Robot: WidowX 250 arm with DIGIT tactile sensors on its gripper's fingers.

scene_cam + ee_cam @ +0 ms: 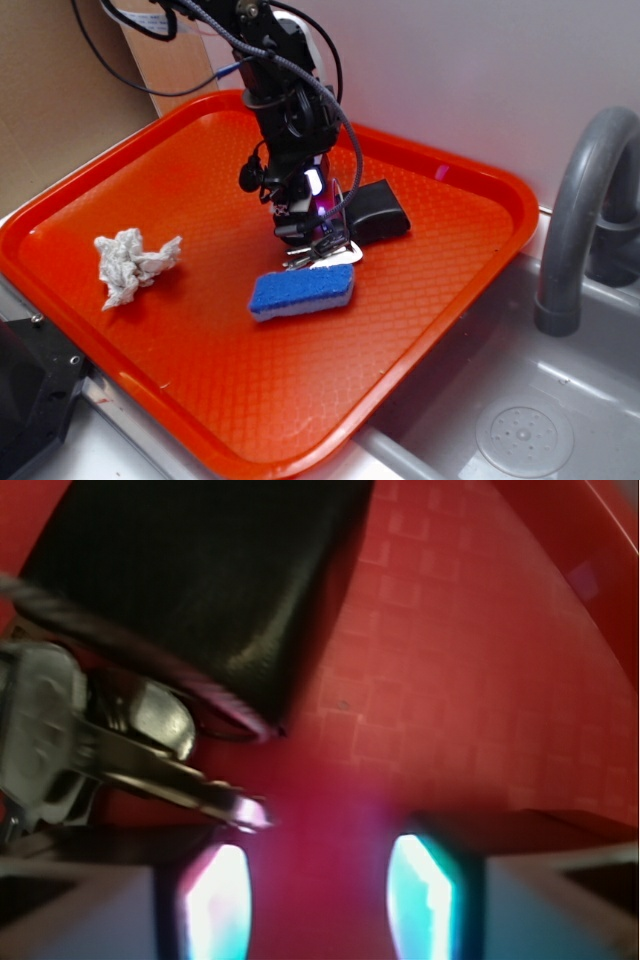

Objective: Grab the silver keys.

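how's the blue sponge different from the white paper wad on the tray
The sponge is a neat blue block with a white underlayer; the paper wad is white, crumpled and irregular. The sponge lies near the middle of the tray, right beside the keys and the gripper; the wad sits alone toward the tray's left side. Both rest on the orange tray, untouched by the gripper.

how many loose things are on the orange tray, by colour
silver and black: 1, the silver keys with their black fob
blue: 1, the sponge
white: 1, the paper wad
total: 3
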